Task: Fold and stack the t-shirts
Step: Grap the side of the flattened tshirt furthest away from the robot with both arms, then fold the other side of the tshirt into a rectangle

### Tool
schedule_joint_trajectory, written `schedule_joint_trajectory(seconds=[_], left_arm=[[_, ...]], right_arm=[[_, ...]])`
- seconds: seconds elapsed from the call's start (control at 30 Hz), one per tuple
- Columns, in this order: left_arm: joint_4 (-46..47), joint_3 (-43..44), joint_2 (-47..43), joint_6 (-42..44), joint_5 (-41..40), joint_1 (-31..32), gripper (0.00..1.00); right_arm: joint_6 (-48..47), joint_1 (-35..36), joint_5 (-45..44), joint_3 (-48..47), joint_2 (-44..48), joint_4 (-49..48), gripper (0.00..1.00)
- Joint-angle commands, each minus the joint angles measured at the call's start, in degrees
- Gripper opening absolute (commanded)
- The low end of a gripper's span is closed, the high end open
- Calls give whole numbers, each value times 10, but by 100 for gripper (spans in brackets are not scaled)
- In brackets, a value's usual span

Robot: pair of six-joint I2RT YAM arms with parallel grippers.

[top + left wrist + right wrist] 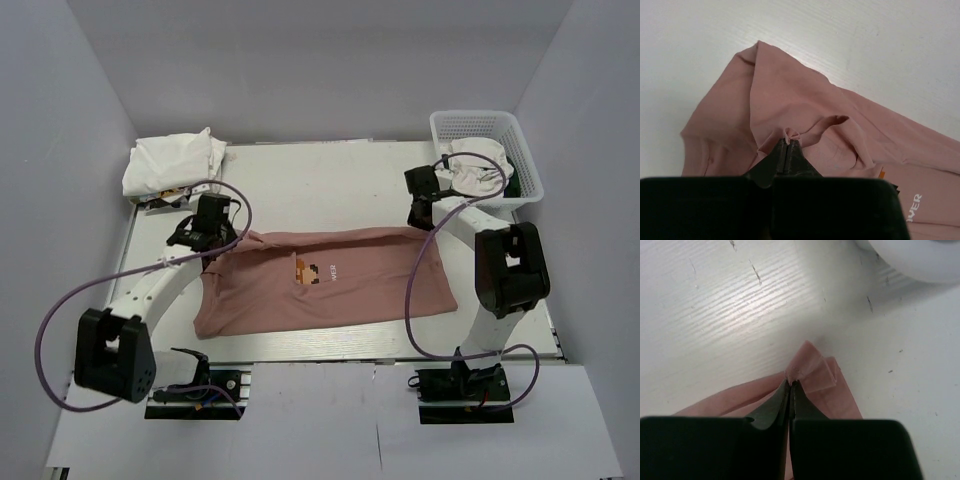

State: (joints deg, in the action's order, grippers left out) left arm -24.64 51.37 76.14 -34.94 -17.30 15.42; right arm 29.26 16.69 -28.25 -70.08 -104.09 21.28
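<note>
The dusty-pink t-shirt [320,280] lies spread across the middle of the table, its pixel-figure print facing up. My left gripper [212,240] is shut on a pinch of the shirt's far left edge; the pinched fold shows in the left wrist view [790,135]. My right gripper [418,222] is shut on the shirt's far right corner, which shows bunched in the right wrist view [812,370]. A folded white t-shirt [172,165] sits at the far left corner. Another white t-shirt [478,165] lies in the basket.
A white plastic mesh basket [527,165] stands at the far right corner, close behind my right gripper. Purple cables loop from both arms over the table. Grey walls enclose the table on three sides.
</note>
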Motion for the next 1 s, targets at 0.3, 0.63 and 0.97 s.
schedule_joint_trajectory(seconds=[0.3, 0.63, 0.97], left_arm=[[-85, -88, -178, -90, -33, 8, 0], [-135, -120, -245, -122, 15, 14, 0], [-299, -125, -211, -181, 102, 14, 56]], right_arm=[[9, -1, 8, 102, 128, -34, 0], [26, -2, 21, 177, 188, -37, 0], [85, -1, -2, 260, 222, 5, 56]])
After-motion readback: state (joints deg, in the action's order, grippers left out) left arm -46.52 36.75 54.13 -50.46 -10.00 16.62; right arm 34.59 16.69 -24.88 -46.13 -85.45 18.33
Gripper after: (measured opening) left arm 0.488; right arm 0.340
